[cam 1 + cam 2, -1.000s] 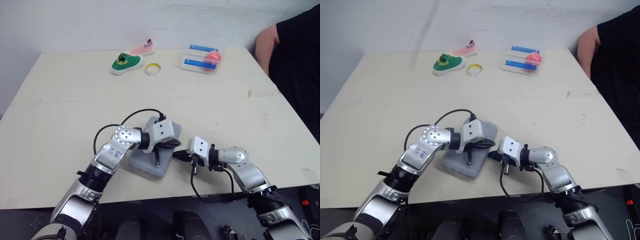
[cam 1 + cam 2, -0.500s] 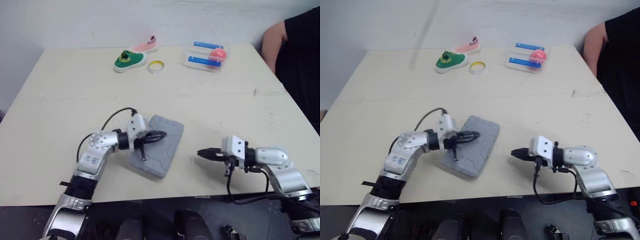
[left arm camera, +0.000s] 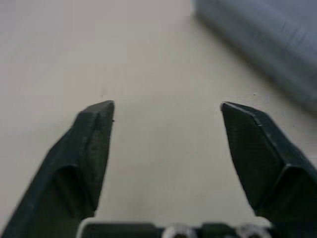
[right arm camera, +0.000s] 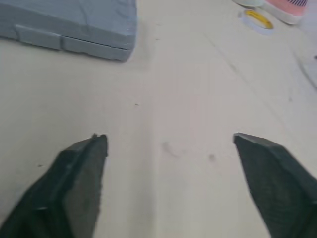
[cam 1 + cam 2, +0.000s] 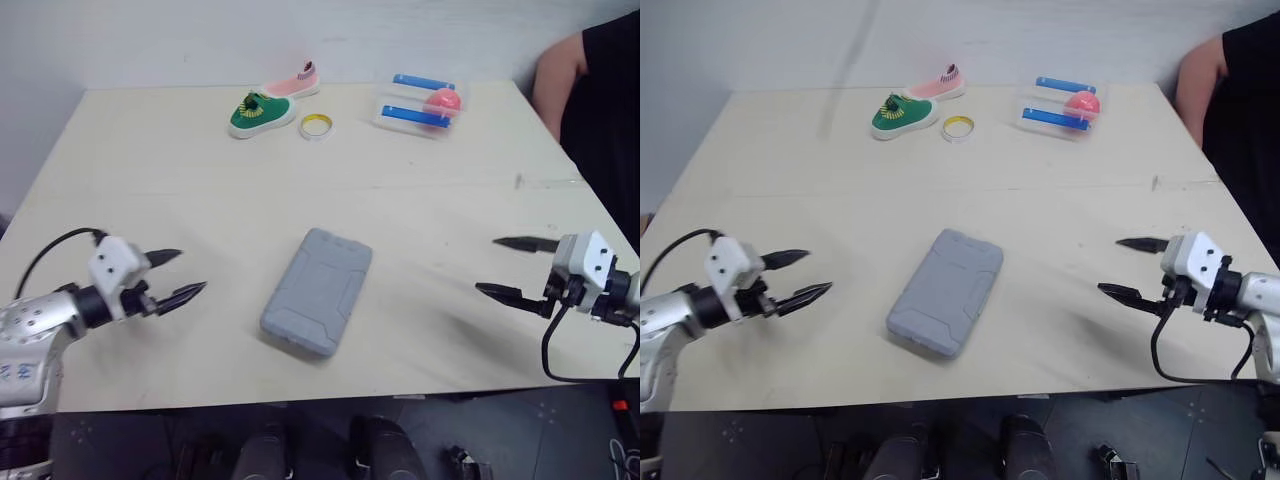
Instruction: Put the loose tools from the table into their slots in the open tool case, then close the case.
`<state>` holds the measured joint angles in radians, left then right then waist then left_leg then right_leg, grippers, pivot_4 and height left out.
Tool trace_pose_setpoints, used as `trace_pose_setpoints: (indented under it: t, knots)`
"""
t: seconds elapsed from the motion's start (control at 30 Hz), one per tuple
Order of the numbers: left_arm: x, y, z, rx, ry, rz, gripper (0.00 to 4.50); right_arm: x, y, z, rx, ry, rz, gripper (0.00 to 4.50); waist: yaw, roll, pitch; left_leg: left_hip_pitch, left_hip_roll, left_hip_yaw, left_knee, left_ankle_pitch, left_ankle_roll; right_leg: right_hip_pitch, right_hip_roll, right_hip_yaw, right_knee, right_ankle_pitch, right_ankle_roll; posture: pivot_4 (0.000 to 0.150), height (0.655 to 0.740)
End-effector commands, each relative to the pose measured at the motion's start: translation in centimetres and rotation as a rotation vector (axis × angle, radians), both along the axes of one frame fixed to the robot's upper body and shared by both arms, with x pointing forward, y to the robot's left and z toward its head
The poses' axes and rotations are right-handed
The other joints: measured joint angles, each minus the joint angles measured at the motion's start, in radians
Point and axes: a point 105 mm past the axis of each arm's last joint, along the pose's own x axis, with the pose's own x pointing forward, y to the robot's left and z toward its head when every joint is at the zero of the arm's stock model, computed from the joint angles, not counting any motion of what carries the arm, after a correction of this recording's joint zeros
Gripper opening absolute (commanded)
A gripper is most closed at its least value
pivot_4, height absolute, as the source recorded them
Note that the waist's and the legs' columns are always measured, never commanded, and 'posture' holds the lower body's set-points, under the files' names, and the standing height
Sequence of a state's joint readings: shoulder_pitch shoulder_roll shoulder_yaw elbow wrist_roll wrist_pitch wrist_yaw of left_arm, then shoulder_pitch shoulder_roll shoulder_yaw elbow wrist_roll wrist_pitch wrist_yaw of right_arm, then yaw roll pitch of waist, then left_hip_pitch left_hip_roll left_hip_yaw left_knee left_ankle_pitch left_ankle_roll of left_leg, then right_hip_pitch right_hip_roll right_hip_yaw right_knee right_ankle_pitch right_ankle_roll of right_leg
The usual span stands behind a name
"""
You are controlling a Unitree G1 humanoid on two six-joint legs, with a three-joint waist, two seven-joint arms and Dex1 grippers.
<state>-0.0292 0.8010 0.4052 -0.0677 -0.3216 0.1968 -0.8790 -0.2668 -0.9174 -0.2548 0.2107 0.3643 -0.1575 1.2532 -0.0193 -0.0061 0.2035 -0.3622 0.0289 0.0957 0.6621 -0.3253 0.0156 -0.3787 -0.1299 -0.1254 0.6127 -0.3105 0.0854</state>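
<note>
No text, label, brand or number can be read, none made out on the grey tool case, green shoe, clear box

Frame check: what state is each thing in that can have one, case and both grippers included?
Grey plastic tool case: closed, lying flat.
Left gripper: open, empty, clear of the case.
Right gripper: open, empty, clear of the case.
Green slip-on shoe: upright on its sole.
Yellow tape roll: lying flat.
</note>
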Motion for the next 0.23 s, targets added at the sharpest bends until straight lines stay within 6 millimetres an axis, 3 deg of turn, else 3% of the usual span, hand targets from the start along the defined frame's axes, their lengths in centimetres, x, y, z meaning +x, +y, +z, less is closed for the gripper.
trace_pose_setpoints:
  t: [0.03,0.13,0.23]
  knots:
    - [-1.3,2.0,0.6,0.069,-0.063,0.087,4.45,-0.2,-0.2,0.8,-0.009,-0.040,0.003,4.50,0.007,0.000,0.000,0.000,0.000,0.000,0.000,0.000,0.000,0.000,0.000,0.000,0.000,0.000,0.000,0.150,0.7400]
    - [-3.1,2.9,-0.2,0.079,-0.046,0.143,4.45,0.2,0.3,0.9,0.007,-0.049,0.010,4.50,0.012,0.000,0.000,-0.006,0.000,0.000,0.000,-0.001,-0.001,-0.007,-0.001,0.001,0.000,0.000,0.000,0.150,0.7400]
    - [-3.2,2.8,0.2,0.046,-0.072,0.160,4.45,0.6,0.7,0.8,0.014,-0.049,0.012,4.50,0.018,0.000,0.000,-0.011,0.000,0.002,0.000,0.000,-0.001,-0.012,0.000,0.001,0.002,0.000,0.000,0.150,0.7400]
